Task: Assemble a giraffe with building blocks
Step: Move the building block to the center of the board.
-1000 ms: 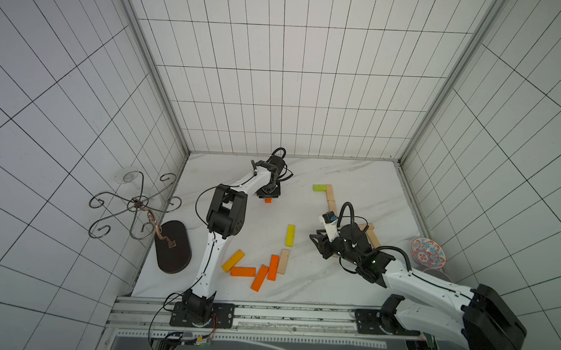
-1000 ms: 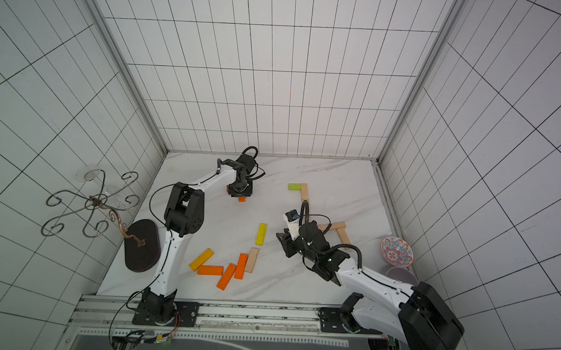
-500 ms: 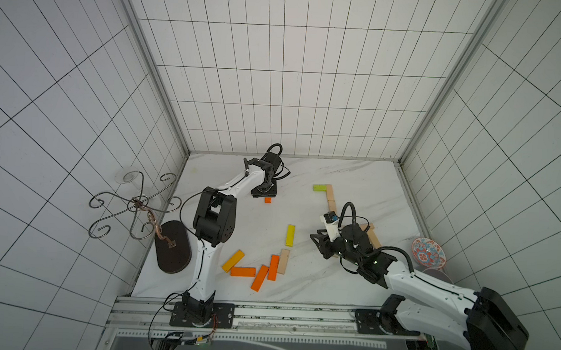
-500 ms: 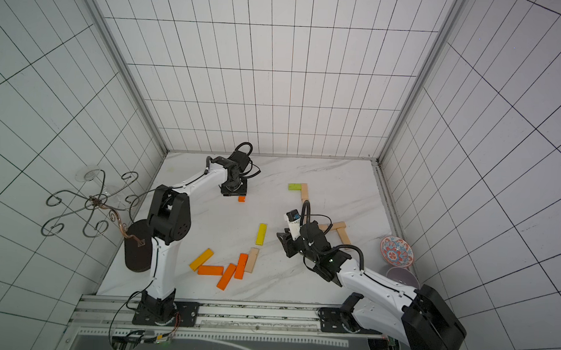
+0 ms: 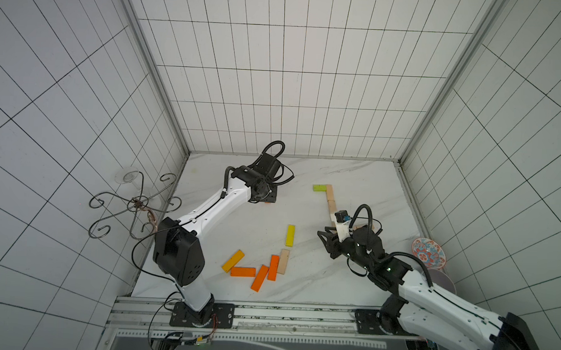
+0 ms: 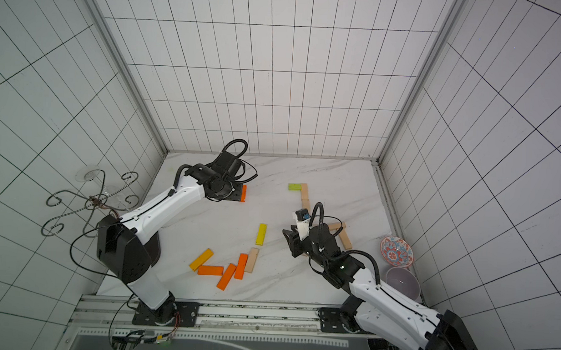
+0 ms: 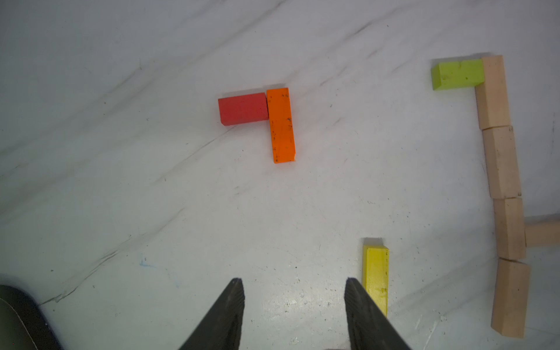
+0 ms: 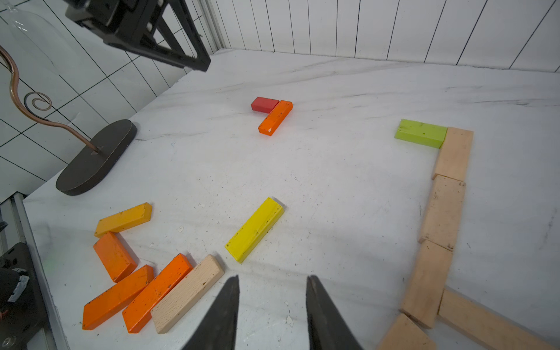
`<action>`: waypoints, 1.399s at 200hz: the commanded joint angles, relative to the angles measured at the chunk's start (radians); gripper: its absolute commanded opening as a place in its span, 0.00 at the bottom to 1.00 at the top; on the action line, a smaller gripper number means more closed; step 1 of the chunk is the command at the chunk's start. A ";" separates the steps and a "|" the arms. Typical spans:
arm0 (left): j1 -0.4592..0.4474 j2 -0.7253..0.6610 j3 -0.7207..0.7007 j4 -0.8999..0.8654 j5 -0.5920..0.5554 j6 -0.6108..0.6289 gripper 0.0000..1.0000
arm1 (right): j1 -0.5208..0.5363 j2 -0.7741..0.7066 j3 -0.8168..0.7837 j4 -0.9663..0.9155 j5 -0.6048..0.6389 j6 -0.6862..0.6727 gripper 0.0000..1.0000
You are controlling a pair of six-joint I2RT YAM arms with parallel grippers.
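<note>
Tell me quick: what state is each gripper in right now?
Left gripper: open, holding nothing.
Right gripper: open, narrower gap, holding nothing.

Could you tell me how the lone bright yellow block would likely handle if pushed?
The bright yellow block looks like rigid painted wood, so probably stiff and light. Lying flat on the smooth table, it should slide, not roll or tip.
</note>
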 commanded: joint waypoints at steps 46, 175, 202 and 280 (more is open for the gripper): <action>-0.173 0.014 -0.127 0.113 0.082 -0.055 0.56 | -0.006 -0.125 -0.049 -0.080 0.042 0.037 0.38; -0.252 0.205 -0.265 0.285 0.208 -0.094 0.61 | -0.001 -0.172 -0.112 -0.074 0.021 0.058 0.38; -0.252 0.225 -0.275 0.286 0.188 -0.094 0.61 | 0.000 -0.168 -0.115 -0.068 0.019 0.058 0.38; -0.237 0.280 -0.261 0.280 0.147 -0.090 0.36 | 0.000 -0.159 -0.117 -0.056 0.025 0.063 0.38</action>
